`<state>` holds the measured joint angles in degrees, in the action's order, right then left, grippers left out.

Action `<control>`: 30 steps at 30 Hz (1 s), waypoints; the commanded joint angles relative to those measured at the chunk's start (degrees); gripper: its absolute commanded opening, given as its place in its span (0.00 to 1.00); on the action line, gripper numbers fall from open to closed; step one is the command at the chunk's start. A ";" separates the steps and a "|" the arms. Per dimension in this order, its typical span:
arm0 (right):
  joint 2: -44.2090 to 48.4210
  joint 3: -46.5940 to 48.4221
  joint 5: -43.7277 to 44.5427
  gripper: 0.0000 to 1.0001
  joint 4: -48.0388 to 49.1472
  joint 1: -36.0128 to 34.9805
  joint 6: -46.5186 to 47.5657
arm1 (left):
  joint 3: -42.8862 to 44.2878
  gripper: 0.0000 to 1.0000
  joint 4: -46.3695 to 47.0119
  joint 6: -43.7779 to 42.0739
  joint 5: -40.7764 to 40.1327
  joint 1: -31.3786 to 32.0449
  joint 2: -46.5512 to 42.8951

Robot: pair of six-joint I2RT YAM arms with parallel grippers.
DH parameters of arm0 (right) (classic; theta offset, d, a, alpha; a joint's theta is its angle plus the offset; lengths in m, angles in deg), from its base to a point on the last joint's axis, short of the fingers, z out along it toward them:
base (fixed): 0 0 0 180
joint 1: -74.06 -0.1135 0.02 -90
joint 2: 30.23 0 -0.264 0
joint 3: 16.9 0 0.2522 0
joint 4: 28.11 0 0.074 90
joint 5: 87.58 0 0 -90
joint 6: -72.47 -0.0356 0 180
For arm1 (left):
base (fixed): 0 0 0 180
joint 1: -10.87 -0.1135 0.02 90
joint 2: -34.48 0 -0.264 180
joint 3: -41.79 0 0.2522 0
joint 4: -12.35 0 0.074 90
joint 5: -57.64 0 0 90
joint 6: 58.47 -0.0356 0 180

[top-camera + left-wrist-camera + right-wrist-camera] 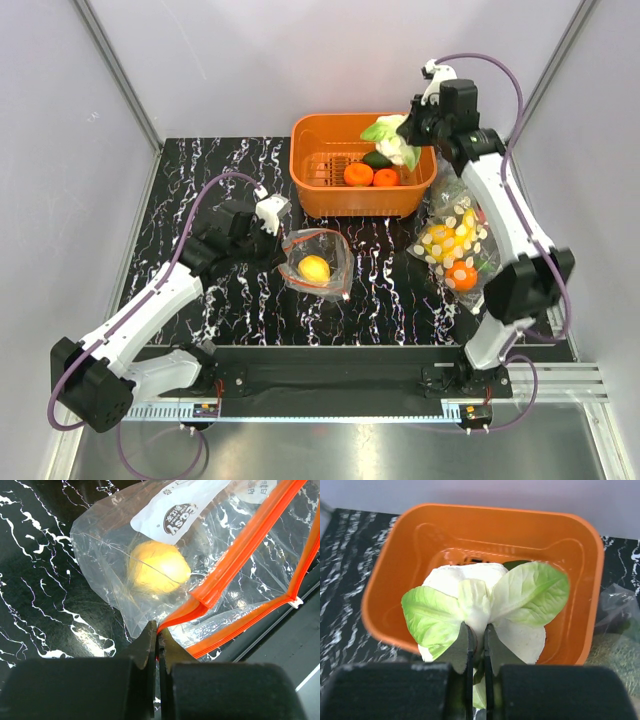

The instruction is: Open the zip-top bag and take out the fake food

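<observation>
The clear zip-top bag point(318, 263) lies open on the black marbled table, its red-orange zip strip point(235, 555) spread apart. A round yellow-orange fruit point(157, 571) sits inside it, also in the top view point(314, 268). My left gripper point(158, 632) is shut on the corner of the zip strip. My right gripper point(476, 632) is shut on the white cauliflower with green leaves point(485, 602) and holds it above the orange basket point(385, 585), as the top view shows point(392, 138). Two orange fruits point(370, 176) and a dark avocado point(376, 159) lie in the basket point(312, 190).
A clear bag of yellow corn-like pieces point(450, 238) lies right of the basket, with an orange piece point(463, 276) and dark greens near its lower end. The right arm's forearm passes over that bag. White walls close in the table's back and sides.
</observation>
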<state>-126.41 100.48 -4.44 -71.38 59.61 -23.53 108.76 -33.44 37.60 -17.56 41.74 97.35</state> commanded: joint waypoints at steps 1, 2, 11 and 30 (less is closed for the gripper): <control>-7.41 6.59 0.69 0.00 4.46 1.62 0.73 | 1.63 0.00 1.71 0.00 1.28 -0.20 -0.29; -9.09 7.73 1.05 0.00 4.56 1.80 0.55 | 1.63 0.00 1.71 0.00 1.28 -0.11 -0.21; -20.89 14.78 5.18 0.05 4.38 2.51 0.73 | 1.55 0.00 1.71 -0.09 1.36 -0.20 -0.03; -8.18 4.16 3.17 0.88 6.74 2.51 -0.15 | 1.72 0.00 1.80 0.00 1.63 -0.20 0.23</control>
<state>-144.57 107.08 0.77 -68.50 61.99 -22.96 108.76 -33.42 37.60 -16.94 41.74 97.37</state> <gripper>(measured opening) 0.882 0.012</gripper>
